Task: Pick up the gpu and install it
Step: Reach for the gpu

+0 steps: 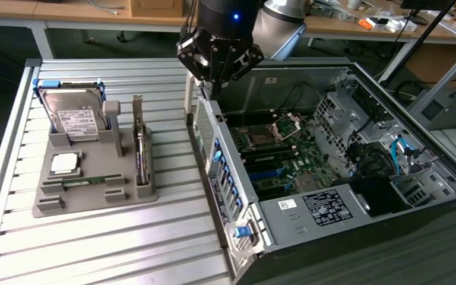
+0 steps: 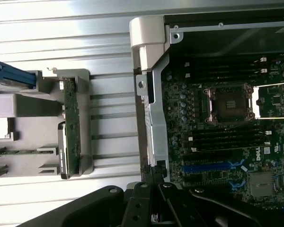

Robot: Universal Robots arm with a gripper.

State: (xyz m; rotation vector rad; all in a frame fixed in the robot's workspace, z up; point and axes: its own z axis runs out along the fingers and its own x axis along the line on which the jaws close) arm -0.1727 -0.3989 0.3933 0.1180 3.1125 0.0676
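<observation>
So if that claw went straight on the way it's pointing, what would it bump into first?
Most likely the computer case's rear wall, near its corner. The shut gripper points down right over that metal edge. Depth is hard to judge, so it might instead slip just inside the case.

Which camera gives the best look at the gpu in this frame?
The exterior view: the gpu stands on edge in the gray holder, with its full length and one face visible. The wrist view looks down on the gpu from above, giving a narrow green strip along its top edge.
</observation>
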